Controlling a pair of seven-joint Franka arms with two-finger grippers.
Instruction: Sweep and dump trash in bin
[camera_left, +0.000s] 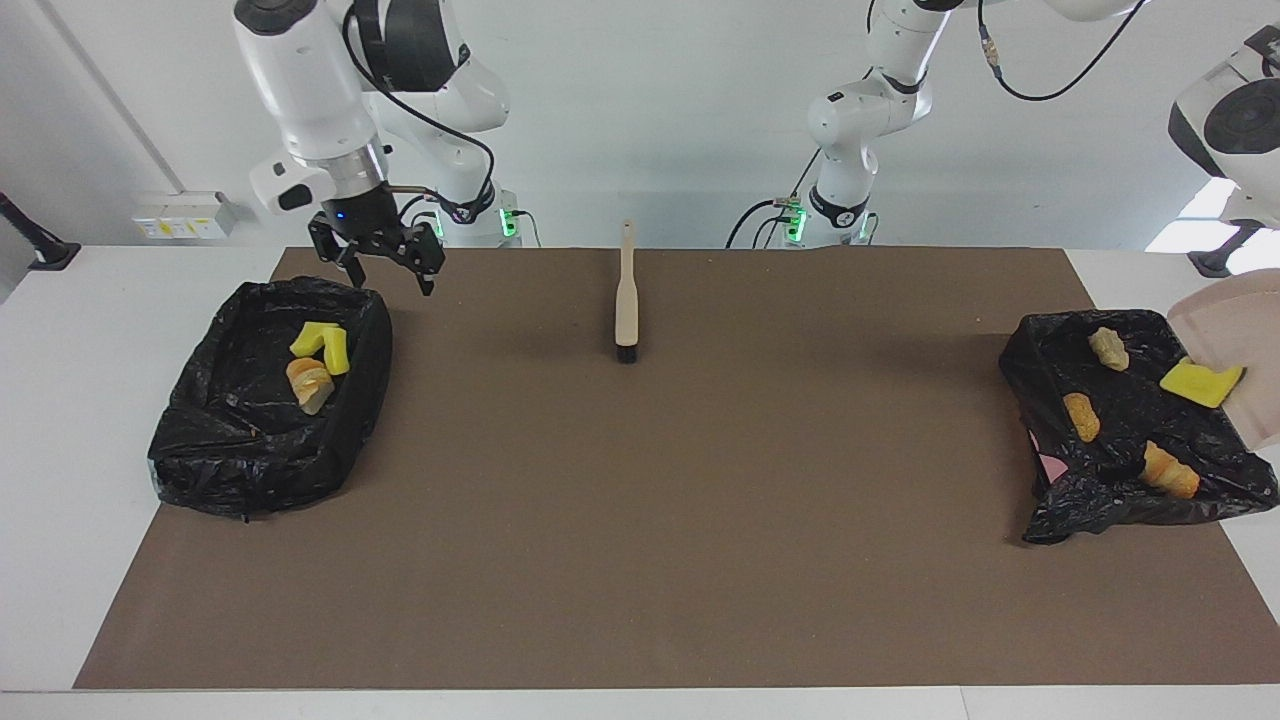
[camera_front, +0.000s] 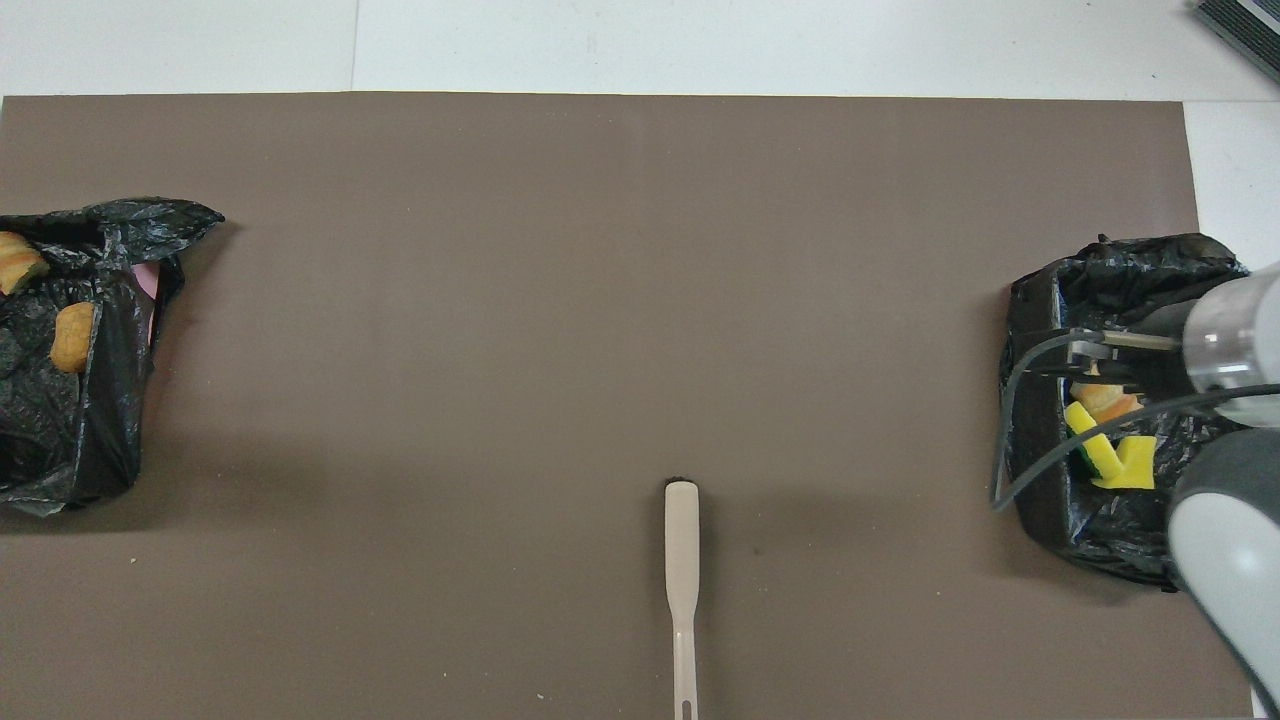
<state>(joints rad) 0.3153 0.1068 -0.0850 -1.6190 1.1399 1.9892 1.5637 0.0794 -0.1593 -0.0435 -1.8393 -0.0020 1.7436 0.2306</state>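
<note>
A beige brush (camera_left: 626, 300) lies on the brown mat, alone; it also shows in the overhead view (camera_front: 682, 560). My right gripper (camera_left: 388, 275) is open and empty, in the air over the robot-side rim of the black-lined bin (camera_left: 200, 440) at the right arm's end; it also shows in the overhead view (camera_front: 1095, 360). That bin holds yellow sponge wedges (camera_left: 322, 345) and a bread slice (camera_left: 310, 385). At the left arm's end the beige dustpan (camera_left: 1240, 340) is tilted steeply over the other bin (camera_left: 1100, 500). A yellow wedge (camera_left: 1200, 382) is at its lip. Several bread pieces (camera_left: 1080, 415) lie in that bin.
The brown mat (camera_left: 640, 520) covers most of the white table. The overhead view shows the bin at the right arm's end (camera_front: 1030, 470) with sponges (camera_front: 1115, 455), and the bin at the left arm's end (camera_front: 90, 450) with bread lumps (camera_front: 72, 335).
</note>
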